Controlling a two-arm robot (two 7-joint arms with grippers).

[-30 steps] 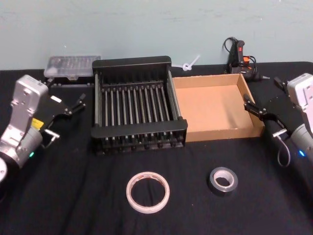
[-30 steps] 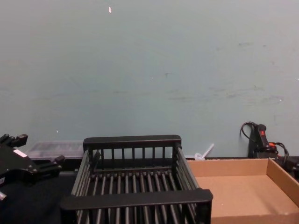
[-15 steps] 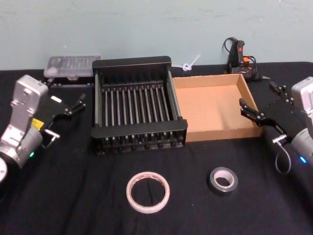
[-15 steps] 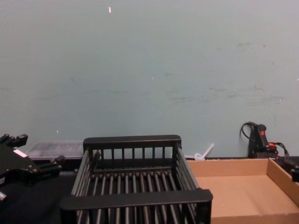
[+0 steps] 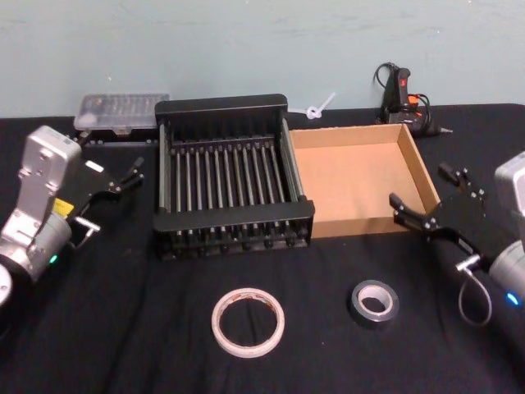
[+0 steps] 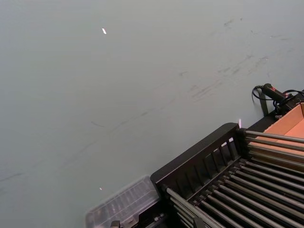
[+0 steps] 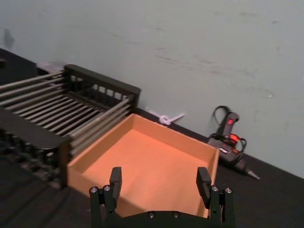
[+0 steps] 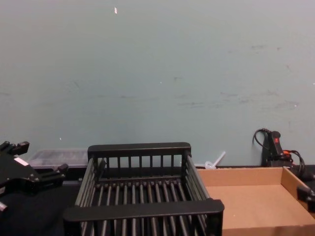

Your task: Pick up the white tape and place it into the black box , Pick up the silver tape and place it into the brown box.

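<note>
While framed partly, right claw gapes empty.

My counter is black. Far centre: the black box, with the brown box touching its right side. Near centre: the white tape; right of it, the silver tape. Far left: a clear case. Far right: a glue gun.

Cream white tape, grey silver tape.
</note>
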